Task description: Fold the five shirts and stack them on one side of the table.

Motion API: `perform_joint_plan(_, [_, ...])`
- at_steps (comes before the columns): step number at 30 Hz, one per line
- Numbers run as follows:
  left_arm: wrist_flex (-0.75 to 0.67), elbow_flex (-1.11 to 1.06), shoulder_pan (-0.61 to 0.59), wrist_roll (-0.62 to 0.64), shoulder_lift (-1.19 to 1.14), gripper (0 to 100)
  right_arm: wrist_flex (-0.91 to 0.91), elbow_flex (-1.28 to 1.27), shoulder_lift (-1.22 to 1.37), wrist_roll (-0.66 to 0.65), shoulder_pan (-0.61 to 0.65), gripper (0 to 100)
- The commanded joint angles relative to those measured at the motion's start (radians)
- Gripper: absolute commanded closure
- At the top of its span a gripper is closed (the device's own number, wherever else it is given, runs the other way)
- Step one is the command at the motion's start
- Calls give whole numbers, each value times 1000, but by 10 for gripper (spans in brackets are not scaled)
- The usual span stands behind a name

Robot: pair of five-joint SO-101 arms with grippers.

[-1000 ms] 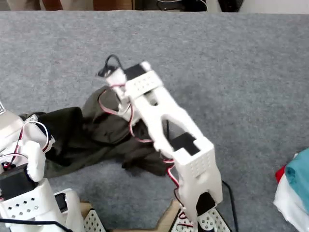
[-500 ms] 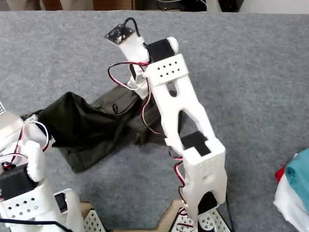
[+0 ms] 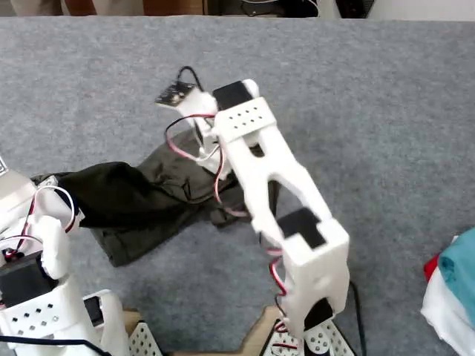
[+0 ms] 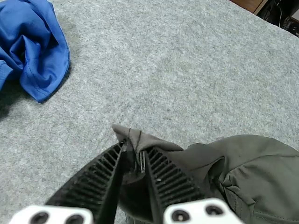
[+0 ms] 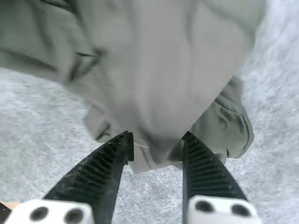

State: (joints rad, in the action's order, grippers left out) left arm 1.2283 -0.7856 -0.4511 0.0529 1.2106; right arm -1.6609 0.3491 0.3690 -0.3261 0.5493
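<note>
Item 1. Left end effector (image 4: 134, 148): black ribbed jaws closed to a narrow slit, pinching a small raised fold of the olive-green fabric shirt (image 4: 252, 172). The pinched fold stands up just past the fingertips. The bulk of the garment lies crumpled to one side of the jaws, on the grey felt-covered bench (image 4: 187, 56).

Item 2. Crumpled blue fabric shirt (image 4: 32, 46): well beyond the left end effector's tips and off to the side opposite the olive-green one, lying loose on the bench, apart from both the jaws and the olive-green shirt.

Item 3. Right end effector (image 5: 156, 142): black ribbed jaws spread wide apart. Olive-green shirt (image 5: 154, 70) hangs or lies directly ahead of the tips, with a hem edge dipping into the gap between them. Whether either finger touches the cloth cannot be told. Bare grey bench (image 5: 37, 107) shows to either side of the fabric.

Item 4. Overhead record. Olive-green shirt (image 3: 126, 200) stretches as a long rumpled band between the two arms. One end sits by the white left arm (image 3: 44, 297) and the other passes under the white right arm (image 3: 274, 193), which reaches out over the cloth. The shirt occupies the near-left part of the bench (image 3: 371, 111).

Item 5. Pile of teal, red and white garments (image 3: 453, 289): at the bench's edge, well away from the right arm on the side opposite the olive-green shirt.
</note>
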Motion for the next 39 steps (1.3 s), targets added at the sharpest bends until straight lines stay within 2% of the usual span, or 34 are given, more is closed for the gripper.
perform_joint_plan(1, [5,3,-8,-3,8,981,8,-13,-101,-11,58,818])
perform_joint_plan(10, [6,3,-9,-3,8,981,64,-51,-21,-8,36,828])
perform_joint_plan(15, [6,3,-9,-3,8,981,58,-44,-19,-9,36,950])
perform_joint_plan(20, [6,3,-9,-3,8,981,57,-48,-19,-3,31,950])
perform_joint_plan(24, [34,6,-9,-3,8,981,29,-44,-19,-3,-4,954])
perform_joint_plan(26, [52,3,-9,-3,8,981,20,-42,-19,-6,-25,992])
perform_joint_plan(32, [57,5,-8,-3,8,981,8,-41,-25,-9,-90,994])
perform_joint_plan(39, [55,3,-8,-3,8,981,8,-41,-168,-5,-93,994])
